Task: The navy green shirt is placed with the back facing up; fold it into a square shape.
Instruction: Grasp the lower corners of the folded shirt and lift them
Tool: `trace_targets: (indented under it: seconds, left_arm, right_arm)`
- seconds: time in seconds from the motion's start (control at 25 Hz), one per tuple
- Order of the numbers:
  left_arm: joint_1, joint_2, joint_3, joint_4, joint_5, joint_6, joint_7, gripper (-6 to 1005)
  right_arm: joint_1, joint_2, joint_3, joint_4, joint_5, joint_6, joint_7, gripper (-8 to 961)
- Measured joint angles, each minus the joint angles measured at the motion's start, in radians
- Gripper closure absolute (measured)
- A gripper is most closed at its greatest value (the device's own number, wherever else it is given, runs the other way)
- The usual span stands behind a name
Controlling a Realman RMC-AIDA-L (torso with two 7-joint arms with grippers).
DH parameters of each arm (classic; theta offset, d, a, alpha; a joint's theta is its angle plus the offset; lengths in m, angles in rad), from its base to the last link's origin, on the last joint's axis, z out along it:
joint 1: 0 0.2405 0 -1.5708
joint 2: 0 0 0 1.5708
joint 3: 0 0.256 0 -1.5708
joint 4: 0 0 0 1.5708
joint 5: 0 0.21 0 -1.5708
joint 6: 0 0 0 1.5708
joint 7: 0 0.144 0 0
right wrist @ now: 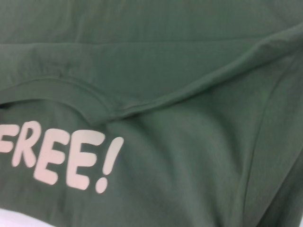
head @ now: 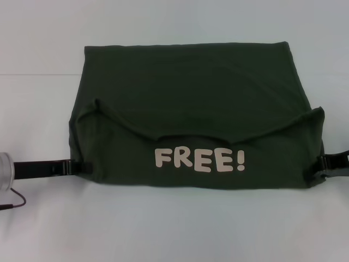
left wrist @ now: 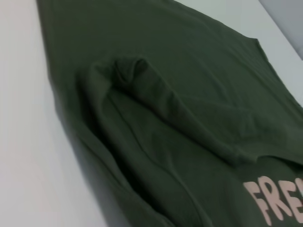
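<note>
Reaching in from the left edge, the left gripper (head: 76, 166) meets the near left corner of the navy green shirt (head: 191, 93), seemingly pinching the cloth, though its jaws are too small to tell. The shirt lies folded mid-table (head: 174, 229), "FREE!" lettering (head: 199, 160) along its near band. The right gripper (head: 322, 166) touches the near right corner, jaw state equally unclear.

We are looking at what appears to be a lab or test bench rather than a home: a plain white surface (head: 174, 229) fills the whole head view, bare of household furnishings. A single dark green shirt (head: 191, 87) lies spread on it, flanked low at both sides by black robot arm hardware and a thin cable (head: 13, 202).
</note>
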Motion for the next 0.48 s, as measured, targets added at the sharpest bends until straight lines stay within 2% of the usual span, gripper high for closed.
trace_targets:
  seconds: [0.16,0.32,0.48]
  left_arm:
    - [0.0,0.016,-0.001,0.003,0.0,0.052,-0.01,960]
    - [0.001,0.045,-0.002,0.011,0.051,0.126,-0.089,961]
    - [0.002,0.051,-0.006,0.054,0.141,0.206,-0.156,961]
  right_arm:
    - [0.0,-0.009,0.018,-0.009,0.001,-0.066,-0.024,907]
    - [-0.001,-0.027,0.013,-0.011,-0.002,-0.166,-0.059,906]
    - [-0.007,-0.043,0.006,-0.011,-0.005,-0.28,-0.113,906]
